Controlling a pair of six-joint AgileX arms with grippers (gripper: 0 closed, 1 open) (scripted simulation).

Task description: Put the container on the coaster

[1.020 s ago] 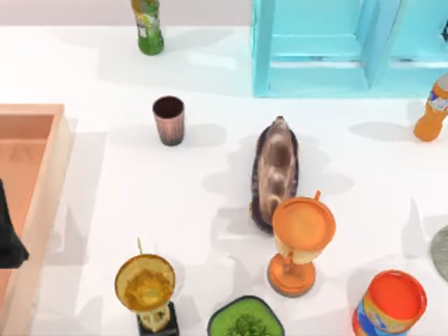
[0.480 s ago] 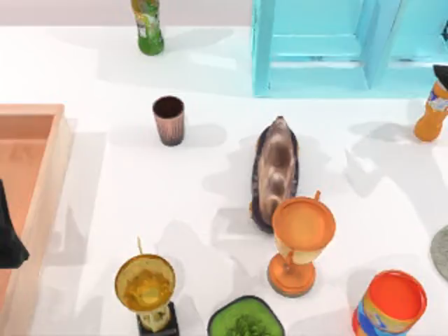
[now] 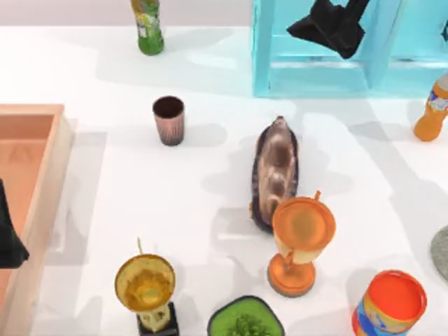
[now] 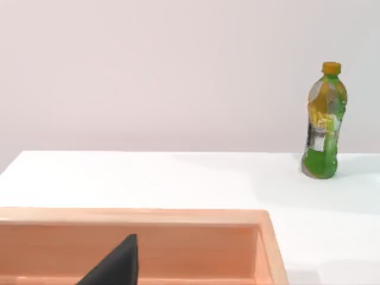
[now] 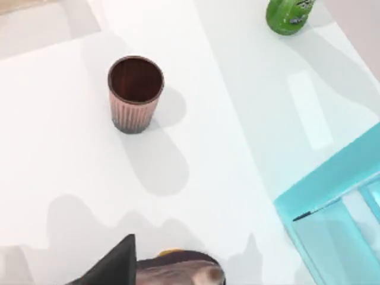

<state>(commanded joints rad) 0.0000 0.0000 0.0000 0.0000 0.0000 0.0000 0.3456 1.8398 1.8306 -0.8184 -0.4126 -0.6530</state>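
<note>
The container (image 3: 169, 120), a small pinkish-brown cup with a dark maroon inside, stands upright at the table's back left of centre; the right wrist view looks down on the container (image 5: 135, 93). A grey sliver of the coaster (image 3: 442, 253) lies at the right edge of the table. My right gripper (image 3: 329, 26) hovers high over the blue shelf at the back, well to the right of the cup. At the left edge, my left gripper (image 3: 8, 238) is parked over the wooden tray.
Blue shelf (image 3: 315, 66) at the back, green bottle (image 3: 148, 26) back left, orange bottle (image 3: 432, 108) far right. A brown oval object (image 3: 275, 168), orange trophy (image 3: 301, 234), gold trophy (image 3: 145, 285), green-filled bowl (image 3: 245, 320) and orange-topped can (image 3: 390, 304) crowd the front. Wooden tray (image 3: 31, 140) at left.
My right arm has come in from the right edge and swung left along the back, now above the blue shelf. The cup and the left arm have not moved.
</note>
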